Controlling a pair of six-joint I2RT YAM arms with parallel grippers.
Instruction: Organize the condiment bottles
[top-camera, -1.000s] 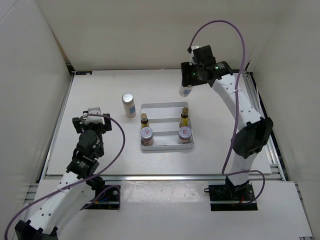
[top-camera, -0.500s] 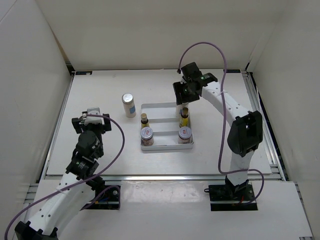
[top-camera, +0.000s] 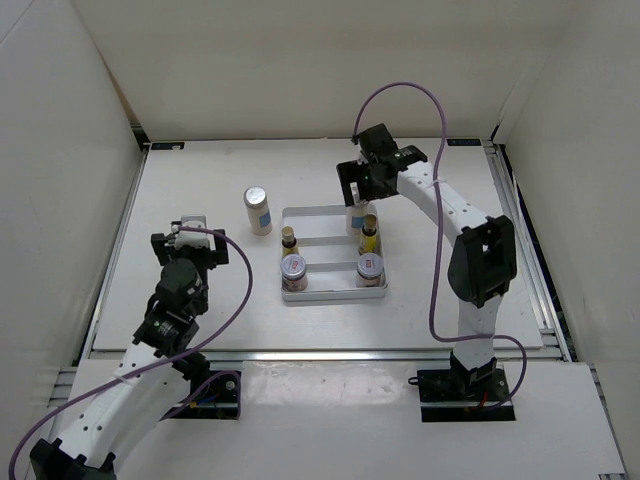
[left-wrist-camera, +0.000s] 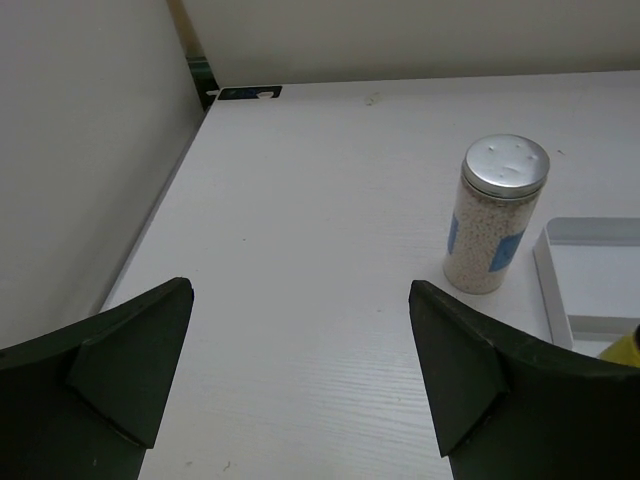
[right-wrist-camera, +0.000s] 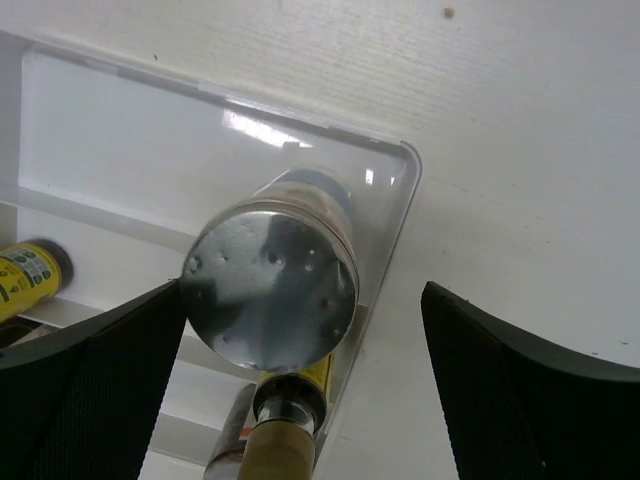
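The right gripper (right-wrist-camera: 303, 292) is spread wide over the back right corner of the tray (top-camera: 322, 212), holding nothing. A white bottle (right-wrist-camera: 270, 285) stands upright in that corner, directly beneath the gripper and between its fingers (right-wrist-camera: 95, 395). Its silver cap sits close against the left finger, with a clear gap to the right one; whether the left finger touches the cap cannot be told. Just in front of this bottle in the tray is an amber bottle (top-camera: 369, 233), and a second amber bottle (top-camera: 289, 239) stands level with it on the tray's left side. The two jars (top-camera: 293, 267) fill the tray's front row, one in front of each amber bottle. The other white bottle (left-wrist-camera: 495, 215) stands upright on the table (left-wrist-camera: 300, 180), just beside the tray's back left corner and outside it. The left gripper (left-wrist-camera: 300, 290) is also wide open and empty, high over the table on the left. That bottle lies ahead of it and to its right, well apart from both fingers.
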